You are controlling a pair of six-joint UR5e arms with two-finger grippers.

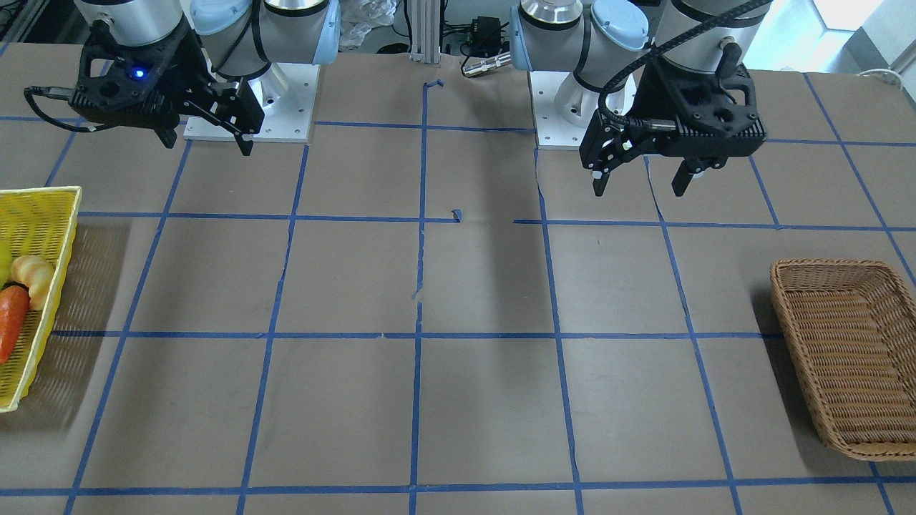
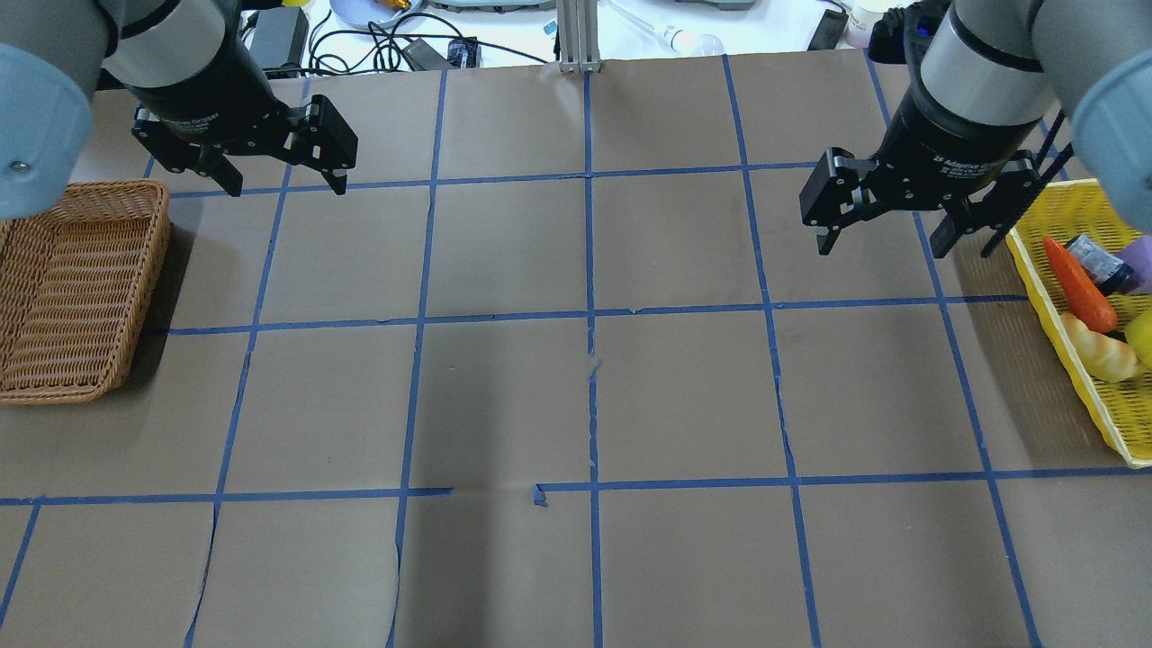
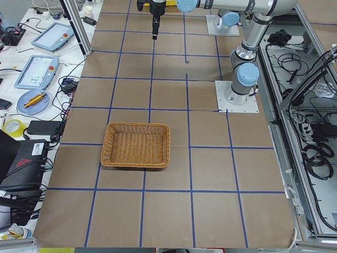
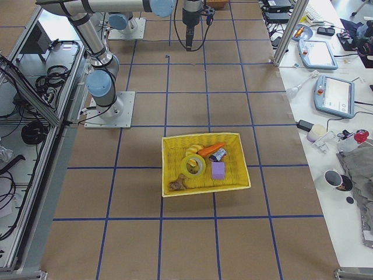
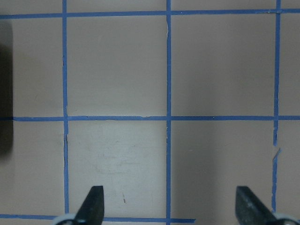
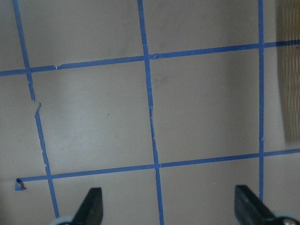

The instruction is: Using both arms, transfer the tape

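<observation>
The tape (image 4: 193,165) is laid flat in the yellow basket (image 4: 227,185) at the right edge of the counter (image 2: 504,396), packed among a toy carrot (image 4: 211,148) and a purple block (image 4: 218,170), so a lift from above is judged necessary. The right tool (image 2: 882,247) is held above the counter just beside that basket, spread wide and empty, evidently placed for the first pick. The left tool (image 2: 288,184) is likewise held wide open and empty near the wicker basket (image 2: 54,387) at the left edge, probably for the hand-over.
</observation>
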